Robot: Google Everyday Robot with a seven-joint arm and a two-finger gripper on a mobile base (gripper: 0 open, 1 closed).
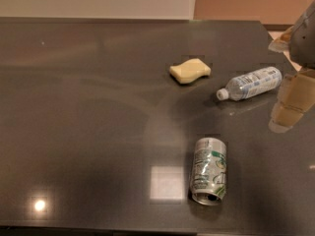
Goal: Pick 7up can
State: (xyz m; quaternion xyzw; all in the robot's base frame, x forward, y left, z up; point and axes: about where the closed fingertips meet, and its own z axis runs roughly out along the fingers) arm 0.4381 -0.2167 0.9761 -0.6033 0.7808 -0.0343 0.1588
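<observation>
The 7up can point(209, 170) is a silver can with green and white markings. It lies on its side on the dark table point(88, 112), near the front edge, with its dark opening facing the front. My gripper point(287, 75) is at the right edge of the view, above the table and up and to the right of the can, well apart from it. Its beige fingers point(290, 102) stand apart with nothing between them.
A clear plastic bottle point(251, 83) with a white cap lies on its side just left of the gripper. A yellow sponge point(190, 70) lies behind the can. The table's right edge runs close behind the gripper.
</observation>
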